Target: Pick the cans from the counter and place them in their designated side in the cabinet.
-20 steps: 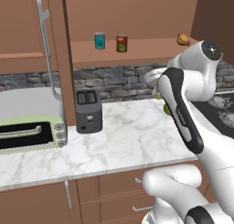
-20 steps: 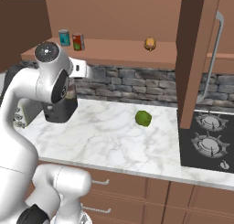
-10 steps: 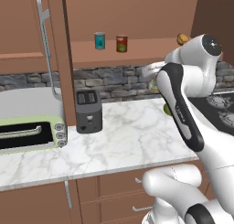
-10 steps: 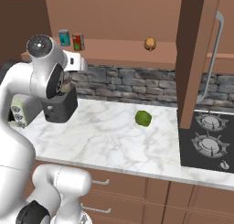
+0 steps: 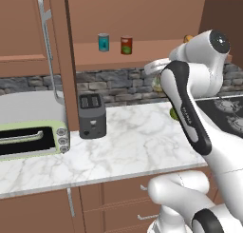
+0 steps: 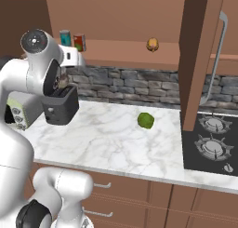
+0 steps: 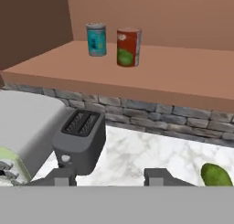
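- Dark fingertips (image 7: pixel 160 175) of the two-finger gripper (image 7: pixel 112 176) stand a moderate gap apart; we cannot tell if anything is pinched between them.
- Change: over the last second the white arm has swung up and back, with the hand lifted to shelf height. The base and the cans have not moved.
- Meaning, our guess: the arm is on its way up to the shelf. Both cans stand on the shelf.
- Red cylindrical tin with green label patch (image 7: pixel 128 47): upright on the brown wooden cabinet shelf board (image 7: pixel 183 77), just beside the teal-blue can (image 7: pixel 96 39), at its 3 o'clock and apart from it. That is the correct side.
- Small orange-brown food item (image 6: pixel 153 44) is well apart along the shelf.
- White marble counter (image 7: pixel 146 150) holds a dark grey toaster (image 7: pixel 80 138) at 7 o'clock in the hand view and a green round fruit (image 7: pixel 215 175) at 5 o'clock.
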{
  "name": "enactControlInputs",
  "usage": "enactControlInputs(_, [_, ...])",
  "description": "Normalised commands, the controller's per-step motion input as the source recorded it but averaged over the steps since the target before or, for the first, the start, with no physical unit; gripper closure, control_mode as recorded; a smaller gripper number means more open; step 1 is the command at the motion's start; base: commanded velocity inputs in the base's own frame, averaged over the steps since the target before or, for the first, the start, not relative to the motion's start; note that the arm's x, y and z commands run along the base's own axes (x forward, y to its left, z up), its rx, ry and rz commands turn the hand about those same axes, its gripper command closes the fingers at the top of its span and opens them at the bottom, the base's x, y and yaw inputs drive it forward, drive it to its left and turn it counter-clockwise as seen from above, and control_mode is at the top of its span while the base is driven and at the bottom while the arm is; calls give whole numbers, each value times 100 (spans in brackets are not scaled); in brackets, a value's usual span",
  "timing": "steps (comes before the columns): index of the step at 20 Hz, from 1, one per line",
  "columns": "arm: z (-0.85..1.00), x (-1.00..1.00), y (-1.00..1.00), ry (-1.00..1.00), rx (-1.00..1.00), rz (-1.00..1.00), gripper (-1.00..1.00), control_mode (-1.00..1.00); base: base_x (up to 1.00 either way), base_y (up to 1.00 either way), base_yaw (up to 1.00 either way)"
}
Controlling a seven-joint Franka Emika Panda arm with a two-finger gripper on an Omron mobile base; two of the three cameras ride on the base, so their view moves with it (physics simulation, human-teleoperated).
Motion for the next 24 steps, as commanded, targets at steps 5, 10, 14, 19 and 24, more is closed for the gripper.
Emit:
enactControlInputs(5, [23, 0, 9, -6, 0, 2, 100, -100, 0, 0, 0])
enactControlInputs(10, [21, 0, 8, -7, 0, 2, 100, -100, 0, 0, 0])
enactControlInputs(14, [17, 0, 8, -7, 0, 2, 100, -100, 0, 0, 0])
enactControlInputs(19, [15, 2, 10, -4, 0, 2, 100, -100, 0, 0, 0])
enactControlInputs(24, [13, 8, 8, -4, 0, 2, 100, -100, 0, 0, 0])
